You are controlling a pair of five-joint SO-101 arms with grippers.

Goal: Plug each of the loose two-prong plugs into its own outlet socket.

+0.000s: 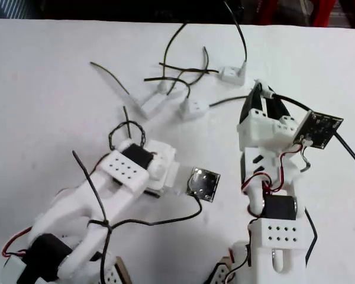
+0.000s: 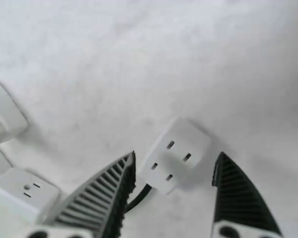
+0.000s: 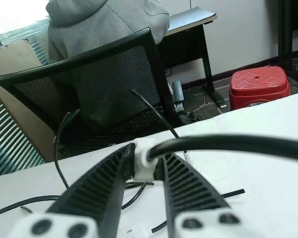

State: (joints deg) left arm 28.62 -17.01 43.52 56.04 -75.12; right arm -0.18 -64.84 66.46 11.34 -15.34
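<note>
In the left wrist view a white outlet socket [image 2: 175, 159] with two pairs of slots lies on the table, a black cord leaving its near end. My left gripper [image 2: 176, 156] is open, one ribbed finger on either side of the socket and not touching it. In the high view this gripper [image 1: 168, 171] is low over the table at centre left. My right gripper [image 3: 148, 151] is shut on a white plug [image 3: 143, 161], whose black cable [image 3: 228, 144] runs off sideways. The high view shows the right gripper [image 1: 261, 96] raised at centre right.
Several white plug and socket pieces [image 1: 194, 108] with tangled black cords [image 1: 180, 71] lie at the back middle of the white table [image 1: 47, 89]. Two more white pieces [image 2: 22, 191] lie beside the left gripper. A black chair [image 3: 104, 84] stands beyond the table's far edge.
</note>
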